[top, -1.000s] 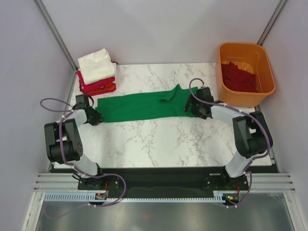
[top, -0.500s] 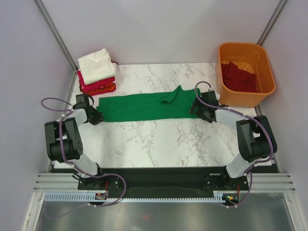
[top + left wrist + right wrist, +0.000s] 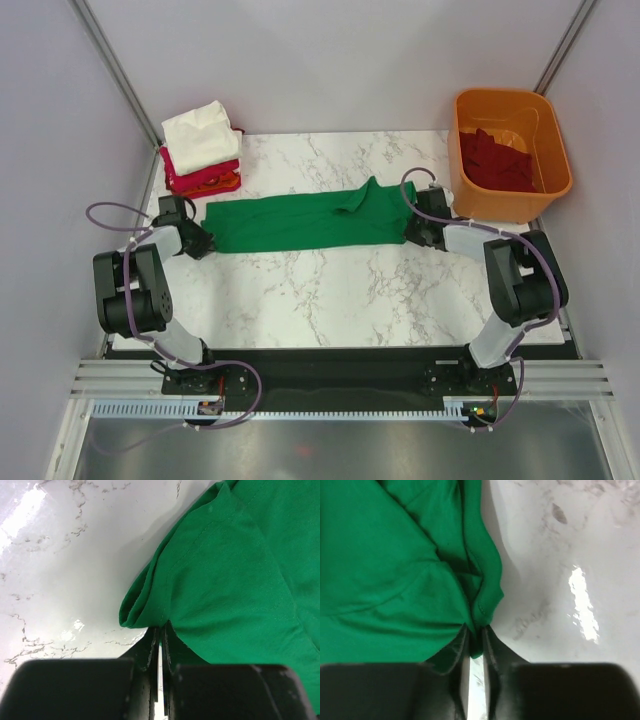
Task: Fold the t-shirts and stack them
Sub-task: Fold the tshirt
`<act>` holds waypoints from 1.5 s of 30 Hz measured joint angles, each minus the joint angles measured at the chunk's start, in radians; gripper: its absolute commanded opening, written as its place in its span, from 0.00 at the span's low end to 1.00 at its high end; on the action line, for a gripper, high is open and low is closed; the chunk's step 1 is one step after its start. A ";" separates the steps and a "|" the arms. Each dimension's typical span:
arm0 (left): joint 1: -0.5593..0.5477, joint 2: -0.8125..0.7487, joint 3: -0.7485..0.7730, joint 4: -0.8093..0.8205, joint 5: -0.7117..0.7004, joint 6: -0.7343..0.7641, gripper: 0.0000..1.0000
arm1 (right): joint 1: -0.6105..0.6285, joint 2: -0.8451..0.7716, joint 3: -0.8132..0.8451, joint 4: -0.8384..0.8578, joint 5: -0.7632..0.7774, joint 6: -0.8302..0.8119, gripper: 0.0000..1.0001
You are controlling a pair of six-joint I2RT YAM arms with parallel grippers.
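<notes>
We see the green t-shirt (image 3: pixel 300 222) spread as a long band across the middle of the marble surface (image 3: pixel 330 290), running from left to right, with its collar end towards the right. The left arm (image 3: pixel 130 290) reaches in low at the shirt's left end, and the left wrist view shows the left jaws pressed together with only a sliver of a gap. The rolled edge of the green cloth (image 3: pixel 235 580) runs down to the black fingers (image 3: pixel 147 650), so we take them to be pinching that corner. The right arm (image 3: pixel 520 280) lies low at the shirt's right end. In the right wrist view the right jaws are nearly closed, with a fold of green cloth (image 3: pixel 385 580) caught between the fingers (image 3: pixel 455 650). At the far left corner of the surface sits a stack of folded shirts: a cream-white t-shirt (image 3: pixel 200 135) on top, a red t-shirt (image 3: pixel 195 170) beneath it, and an orange t-shirt (image 3: pixel 225 183) showing at the bottom edge. At the far right stands an orange tub (image 3: pixel 500 200), just beside the right arm's wrist, and a dark maroon t-shirt (image 3: pixel 495 160) lies crumpled inside it.
</notes>
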 measured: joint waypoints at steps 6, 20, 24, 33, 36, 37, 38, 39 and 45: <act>-0.031 -0.006 -0.006 0.011 -0.001 0.000 0.02 | -0.005 0.085 0.106 -0.007 -0.008 -0.008 0.01; -0.475 -0.487 -0.325 -0.028 0.122 -0.121 0.02 | -0.011 0.800 1.267 -0.183 -0.152 -0.065 0.22; -0.719 -0.520 -0.341 -0.041 0.122 -0.222 0.02 | -0.011 0.941 1.426 -0.138 -0.275 -0.013 0.98; -1.128 -0.270 -0.068 -0.074 0.120 -0.301 0.81 | -0.013 0.879 1.287 -0.061 -0.348 -0.034 0.98; -1.157 -0.236 0.031 -0.087 0.108 -0.283 0.90 | -0.017 0.665 1.022 -0.104 -0.288 -0.066 0.98; -1.156 -0.241 0.064 -0.106 0.097 -0.272 0.95 | -0.018 0.587 0.945 -0.123 -0.275 -0.071 0.98; -1.149 -0.247 0.097 -0.121 0.090 -0.254 0.96 | -0.018 0.473 0.822 -0.128 -0.260 -0.074 0.98; -1.136 -0.258 0.131 -0.135 0.077 -0.235 0.96 | -0.018 0.386 0.739 -0.133 -0.246 -0.077 0.98; -0.927 -0.394 0.205 -0.204 0.070 -0.114 0.94 | 0.109 -0.151 0.243 -0.106 -0.226 -0.039 0.98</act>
